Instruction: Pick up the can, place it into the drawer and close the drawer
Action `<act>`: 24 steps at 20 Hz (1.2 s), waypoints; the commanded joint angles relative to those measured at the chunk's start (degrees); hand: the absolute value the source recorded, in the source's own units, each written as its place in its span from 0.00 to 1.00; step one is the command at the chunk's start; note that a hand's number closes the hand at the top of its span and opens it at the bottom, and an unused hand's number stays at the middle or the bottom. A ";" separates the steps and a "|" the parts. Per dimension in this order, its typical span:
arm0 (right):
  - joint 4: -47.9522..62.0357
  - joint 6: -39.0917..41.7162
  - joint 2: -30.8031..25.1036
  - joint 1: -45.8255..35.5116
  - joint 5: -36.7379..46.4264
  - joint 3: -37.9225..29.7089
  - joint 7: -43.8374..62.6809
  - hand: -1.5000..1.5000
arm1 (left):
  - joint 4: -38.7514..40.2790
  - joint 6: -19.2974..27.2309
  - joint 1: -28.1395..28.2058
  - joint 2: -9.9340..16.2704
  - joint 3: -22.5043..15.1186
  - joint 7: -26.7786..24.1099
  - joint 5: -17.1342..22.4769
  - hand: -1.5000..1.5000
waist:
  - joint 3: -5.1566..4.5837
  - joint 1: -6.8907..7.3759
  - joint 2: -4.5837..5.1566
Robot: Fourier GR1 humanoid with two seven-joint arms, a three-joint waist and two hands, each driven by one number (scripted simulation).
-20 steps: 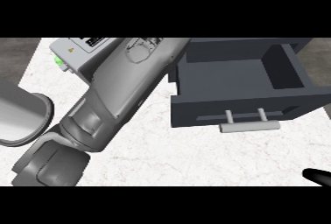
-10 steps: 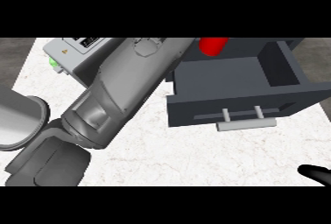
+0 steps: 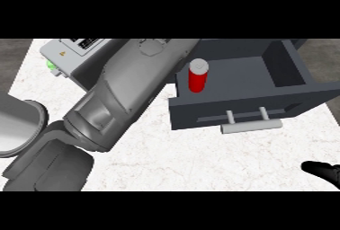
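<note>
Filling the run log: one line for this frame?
can: upright in drawer | drawer: open, handle untouched | left hand: hidden | right hand: low right, clear of drawer

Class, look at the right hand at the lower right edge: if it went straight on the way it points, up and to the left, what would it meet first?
Probably the drawer's handle on the open drawer; depth is unclear, so the right hand might pass above it.

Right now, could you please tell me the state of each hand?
Left hand: out of view; only its forearm shows.
Right hand: only partly visible at the lower right edge; open or shut cannot be told.
</note>
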 commanded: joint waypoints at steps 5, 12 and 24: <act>2.25 1.72 -3.98 -3.22 11.48 5.19 -6.20 0.00 | 0.43 0.48 -0.24 0.00 0.83 -1.91 4.58 0.00 | -0.02 0.49 0.25; 9.51 1.56 -8.47 -10.66 24.32 10.92 -6.62 0.00 | -0.42 0.68 1.34 0.00 0.92 -4.95 7.73 0.00 | -0.12 2.12 0.06; 32.71 -8.55 -5.43 -15.55 47.85 24.08 -16.64 0.00 | 3.26 -1.05 -0.88 0.03 0.75 -5.80 5.46 0.00 | -0.10 4.80 -0.52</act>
